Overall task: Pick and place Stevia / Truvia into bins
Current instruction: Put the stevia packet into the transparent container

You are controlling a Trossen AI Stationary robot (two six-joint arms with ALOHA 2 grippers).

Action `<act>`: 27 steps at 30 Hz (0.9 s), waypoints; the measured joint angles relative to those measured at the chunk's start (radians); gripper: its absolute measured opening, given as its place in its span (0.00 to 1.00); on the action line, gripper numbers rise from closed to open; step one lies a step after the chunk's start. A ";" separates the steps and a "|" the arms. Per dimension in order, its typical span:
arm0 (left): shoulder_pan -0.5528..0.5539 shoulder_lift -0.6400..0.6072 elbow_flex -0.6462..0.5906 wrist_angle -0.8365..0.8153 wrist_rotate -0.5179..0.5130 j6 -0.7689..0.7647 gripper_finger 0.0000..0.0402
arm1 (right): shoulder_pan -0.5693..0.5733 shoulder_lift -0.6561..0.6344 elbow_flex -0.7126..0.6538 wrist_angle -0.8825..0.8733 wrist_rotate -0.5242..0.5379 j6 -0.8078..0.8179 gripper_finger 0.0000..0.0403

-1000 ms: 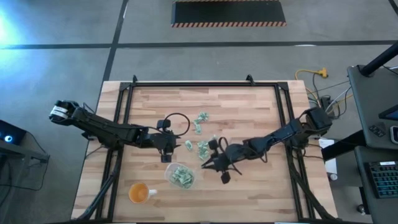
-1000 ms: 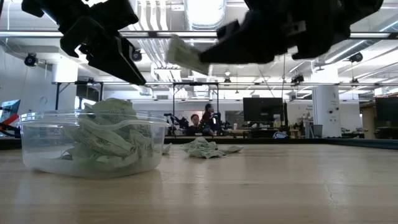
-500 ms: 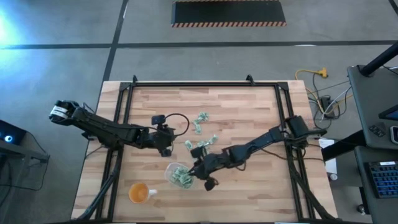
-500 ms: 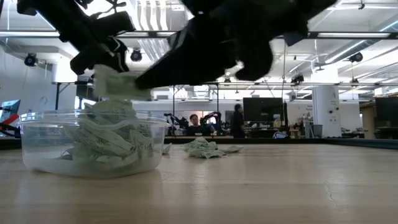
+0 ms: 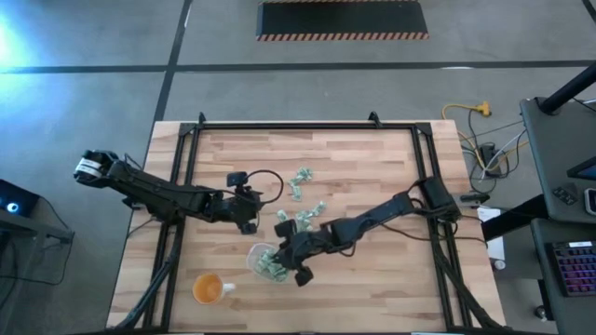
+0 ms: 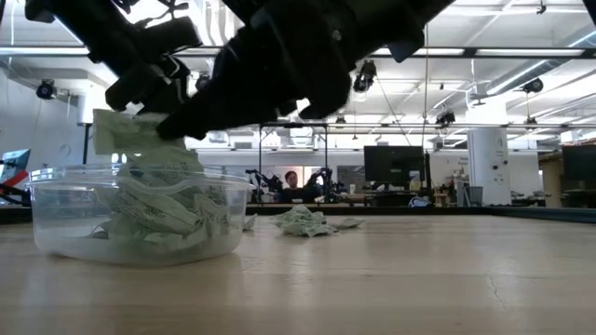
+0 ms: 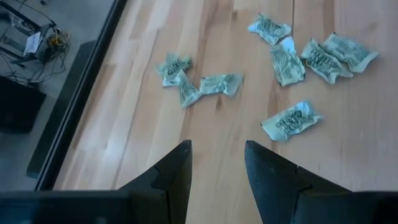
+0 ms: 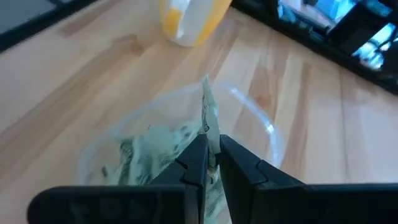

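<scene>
1. The right end effector (image 8: 211, 152) hangs over the clear bin (image 5: 268, 261), its fingers pinched narrow on one Stevia packet (image 8: 209, 121) that stands upright above the tub's opening.
2. The bin sits on the wooden surface (image 5: 372, 167), already piled with packets, just beside an orange cup (image 5: 209, 288).
3. The left end effector (image 7: 217, 165) hovers with fingers parted and nothing between them, near loose packets (image 7: 289, 121) scattered on the surface.

Right claw (image 8: 211, 155) pinched shut, arm stretched low; left claw (image 7: 217, 168) parted, hovering.
</scene>
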 joint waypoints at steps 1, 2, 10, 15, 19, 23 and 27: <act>0.000 0.000 0.000 -0.003 -0.001 0.000 0.33 | -0.004 0.000 0.000 0.005 0.000 0.003 0.08; 0.000 0.000 0.000 0.001 -0.001 0.000 0.33 | -0.007 -0.001 0.000 0.007 0.000 0.012 0.08; 0.000 0.000 0.000 0.001 -0.001 0.000 0.33 | -0.023 0.028 0.004 0.043 -0.005 0.044 0.08; 0.000 0.000 0.000 -0.002 -0.001 0.000 0.33 | -0.023 0.048 0.009 0.050 -0.024 0.004 0.12; 0.000 0.000 0.000 -0.005 -0.001 0.000 0.33 | -0.023 0.048 0.009 0.052 -0.069 0.002 0.23; 0.000 0.000 0.000 -0.005 -0.001 0.000 0.33 | -0.023 0.045 0.009 0.041 -0.105 0.025 0.34; 0.000 0.000 0.000 -0.004 -0.001 0.000 0.33 | -0.023 0.044 0.009 -0.009 -0.238 0.013 0.39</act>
